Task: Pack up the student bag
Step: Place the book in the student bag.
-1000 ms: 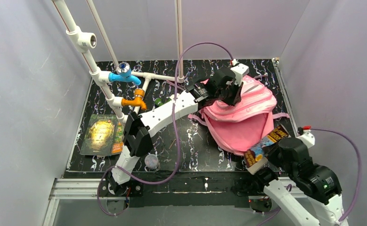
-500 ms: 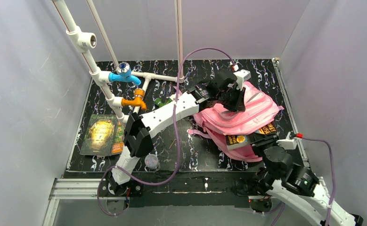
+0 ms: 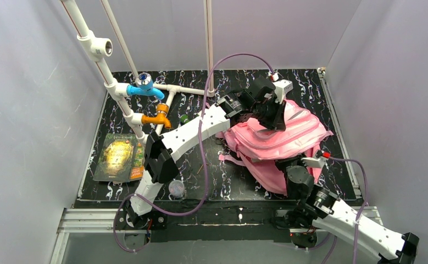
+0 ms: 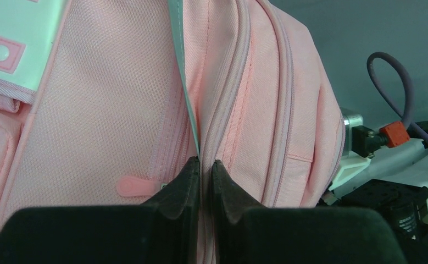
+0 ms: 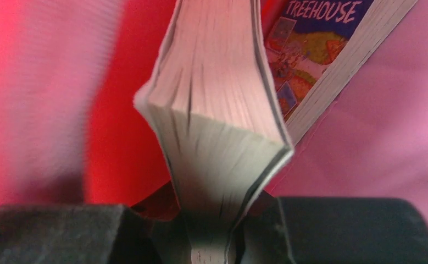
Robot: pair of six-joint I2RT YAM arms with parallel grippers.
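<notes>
Pink bag (image 3: 280, 140) lies at the right of the table (image 3: 228, 179), its zip edge pinched tight in my left gripper (image 4: 205, 169) while my right gripper (image 5: 212, 239), clamped on a book (image 5: 217, 110), sits inside the opening; next, I reckon, push deeper, then release

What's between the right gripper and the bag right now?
A paperback book, clamped in the right gripper, with a second book marked Treehouse beyond it, against the pink fabric of the student bag. Right wrist view.
</notes>
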